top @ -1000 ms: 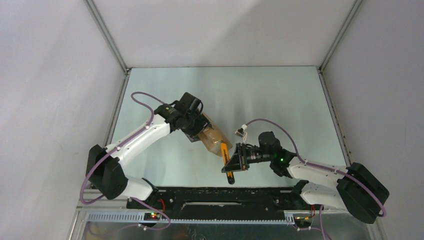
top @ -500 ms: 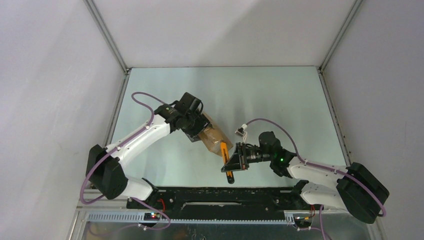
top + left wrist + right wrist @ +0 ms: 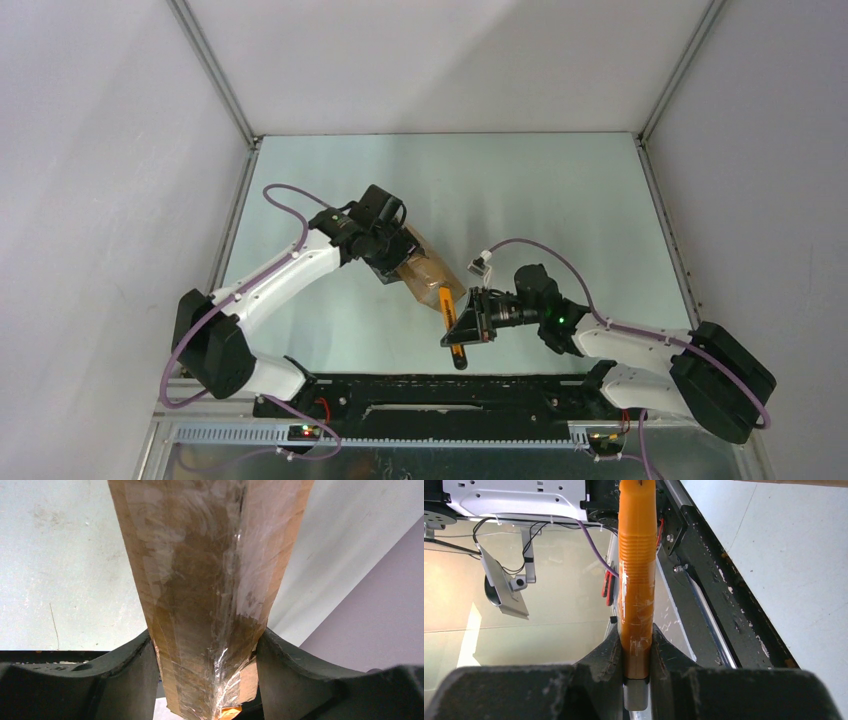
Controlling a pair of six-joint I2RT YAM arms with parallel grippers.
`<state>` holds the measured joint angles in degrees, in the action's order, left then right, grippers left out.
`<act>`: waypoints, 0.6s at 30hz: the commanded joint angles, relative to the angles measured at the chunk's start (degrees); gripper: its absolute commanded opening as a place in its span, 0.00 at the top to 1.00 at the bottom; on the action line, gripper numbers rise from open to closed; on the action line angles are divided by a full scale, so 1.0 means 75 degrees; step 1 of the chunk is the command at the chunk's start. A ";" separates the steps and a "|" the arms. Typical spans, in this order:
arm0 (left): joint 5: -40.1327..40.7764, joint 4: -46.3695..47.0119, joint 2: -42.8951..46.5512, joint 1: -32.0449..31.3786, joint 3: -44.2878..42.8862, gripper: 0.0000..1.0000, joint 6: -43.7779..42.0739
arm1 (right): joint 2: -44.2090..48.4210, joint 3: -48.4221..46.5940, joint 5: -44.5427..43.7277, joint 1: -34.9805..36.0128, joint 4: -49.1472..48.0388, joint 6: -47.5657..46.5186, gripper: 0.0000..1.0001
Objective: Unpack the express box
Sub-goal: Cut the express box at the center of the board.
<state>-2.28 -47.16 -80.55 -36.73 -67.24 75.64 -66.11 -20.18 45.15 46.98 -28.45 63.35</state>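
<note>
The left hand [image 3: 206,652] clamps the express box [image 3: 428,272] by its taped sides, left of the bench's [image 3: 540,200] middle. The right hand [image 3: 637,650], clenched on the orange utility knife [image 3: 449,322], has edged slightly leftward against the box's near edge. The tape cut looks to be barely advancing.

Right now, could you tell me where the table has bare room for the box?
The table is bare along the back wall and by the right rail. Centre is crowded: left fingers clamp the express box, right fingers hold the knife.
</note>
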 commanded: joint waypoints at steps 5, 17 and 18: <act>-0.0153 0.0153 0.0252 -0.0005 0.0166 0.61 0.0092 | -0.0009 -0.0005 -0.0079 0.0086 -0.0380 0.0039 1.00; -0.0188 0.0215 0.0241 -0.0009 0.0182 0.61 0.0059 | -0.0195 -0.0076 -0.0037 0.0132 -0.0523 0.0030 1.00; -0.0192 0.0223 0.0241 -0.0006 0.0177 0.61 0.0054 | -0.0241 -0.0088 -0.0016 0.0152 -0.0551 0.0017 1.00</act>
<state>-2.33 -47.16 -80.55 -36.73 -67.24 75.59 -66.89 -20.18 44.77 47.33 -29.69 64.03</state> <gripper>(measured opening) 0.644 0.195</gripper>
